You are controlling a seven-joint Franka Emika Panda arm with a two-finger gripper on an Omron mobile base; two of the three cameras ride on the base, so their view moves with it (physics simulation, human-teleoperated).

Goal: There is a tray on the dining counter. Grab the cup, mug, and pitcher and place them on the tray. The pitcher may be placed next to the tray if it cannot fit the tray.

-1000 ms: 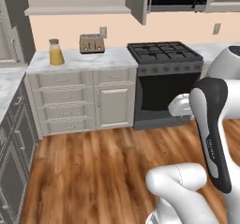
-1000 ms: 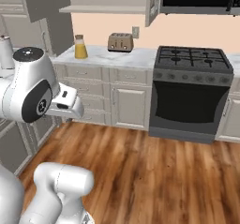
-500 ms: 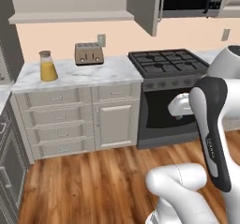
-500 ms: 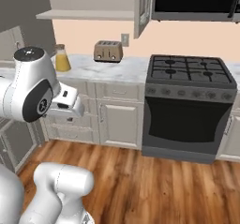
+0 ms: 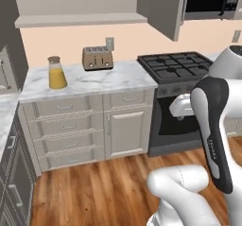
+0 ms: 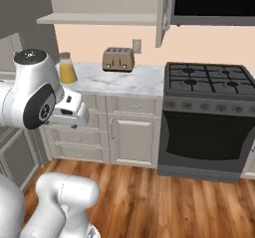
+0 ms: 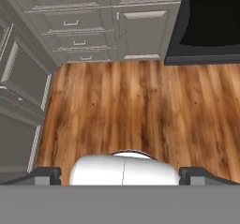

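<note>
One pitcher (image 5: 57, 73) of orange liquid stands near the left end of the marble worktop (image 5: 118, 76), probably heavy, slick and breakable, best gripped around its narrower neck under the cork, while the gripper (image 7: 122, 173) hangs spread wide, empty.

Both base views look from behind the arm, forward and slightly down, at the far marble worktop (image 5: 90, 81) with the pitcher (image 5: 56, 73), toaster (image 5: 97, 57) and stove (image 5: 178, 63). The hand view points steeply down at the near wood floor (image 7: 131, 106).
</note>
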